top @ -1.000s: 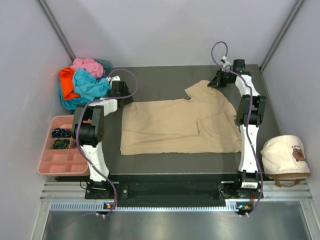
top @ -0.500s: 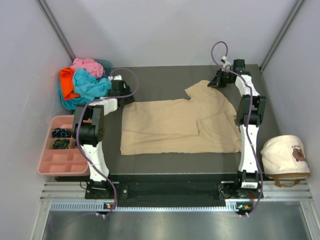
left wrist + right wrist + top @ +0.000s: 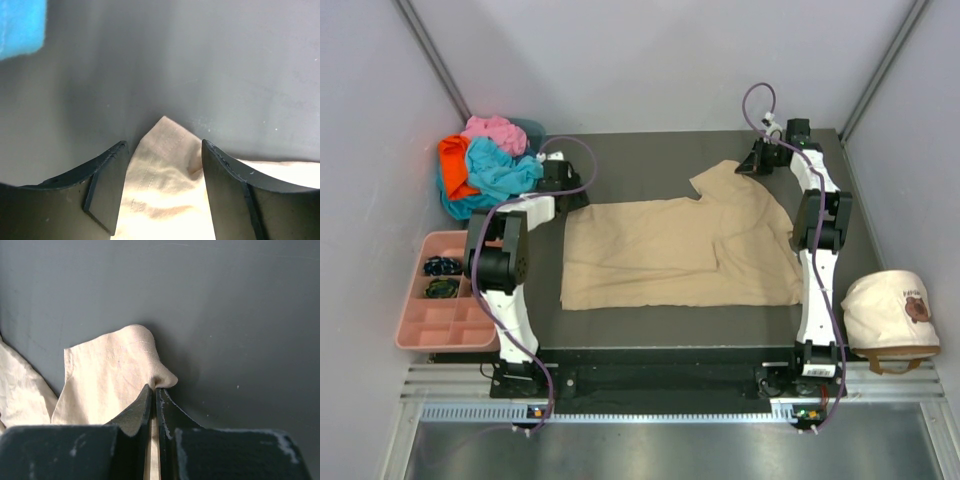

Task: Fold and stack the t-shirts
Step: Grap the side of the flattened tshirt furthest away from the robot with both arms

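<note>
A large tan t-shirt [image 3: 680, 250] lies spread flat on the dark table. My left gripper [image 3: 163, 150] [image 3: 572, 193] stands open at the shirt's far left corner; that stitched corner [image 3: 165, 150] lies between the two fingers, unclamped. My right gripper [image 3: 155, 388] [image 3: 748, 166] is shut on a pinched fold of the tan shirt's far right corner [image 3: 115, 370], low on the table. Turquoise [image 3: 502, 170], orange [image 3: 453, 160] and pink [image 3: 495, 130] t-shirts sit bunched in a pile at the far left. A turquoise edge [image 3: 20, 25] shows in the left wrist view.
A pink compartment tray [image 3: 420, 335] with small dark items sits off the table's left side. A cream bag [image 3: 890, 310] with a brown emblem lies at the right. Grey walls close in the back and both sides.
</note>
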